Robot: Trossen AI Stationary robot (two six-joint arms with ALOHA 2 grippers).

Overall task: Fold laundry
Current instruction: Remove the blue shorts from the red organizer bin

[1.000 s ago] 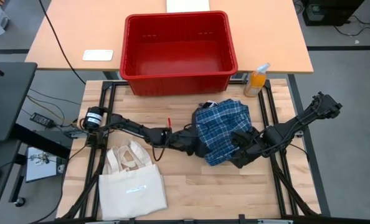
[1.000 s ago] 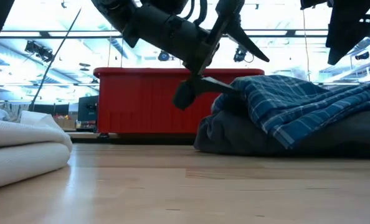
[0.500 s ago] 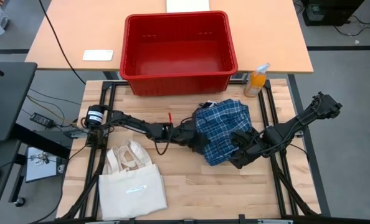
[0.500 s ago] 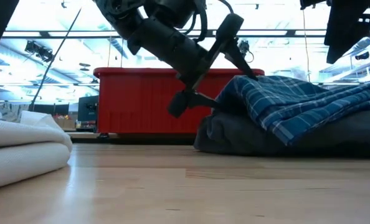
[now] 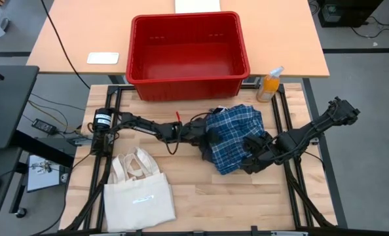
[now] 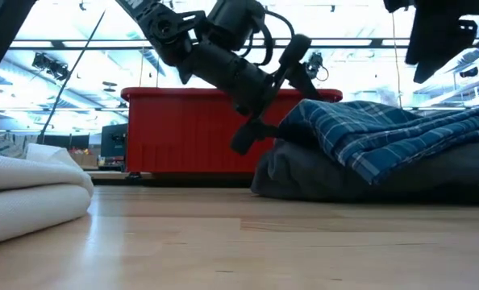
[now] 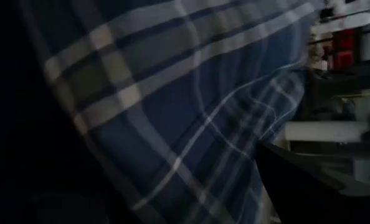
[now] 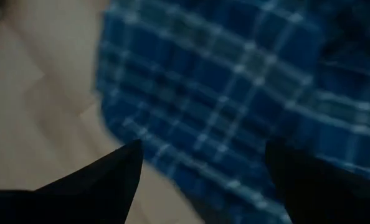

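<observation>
A blue-and-white plaid piece [image 5: 234, 137] lies crumpled on top of a charcoal garment [image 6: 320, 181] at the table's middle right. My left gripper [image 5: 205, 133] is open at the pile's left edge. In the low view [image 6: 276, 113] one finger stands above the plaid and one lower, beside the pile. The plaid fills the left wrist view [image 7: 191, 106]. My right gripper [image 5: 252, 157] is open just above the plaid's near right part [image 8: 222, 93], its fingers spread over the cloth. My left gripper comes level from the table's left at the plaid piece's left edge [image 7: 110, 124]. I cannot tell whether its fingers touch the cloth.
A red bin [image 5: 188, 56] stands on the far table behind the pile. An orange bottle [image 5: 269, 85] stands at the far right. A cream tote bag [image 5: 139, 193] lies at the near left. Bare wood shows along the near edge [image 5: 234, 203].
My left gripper has moved toward the table's far edge, up along the pile's left edge, staying open. The pile has kept its shape.
</observation>
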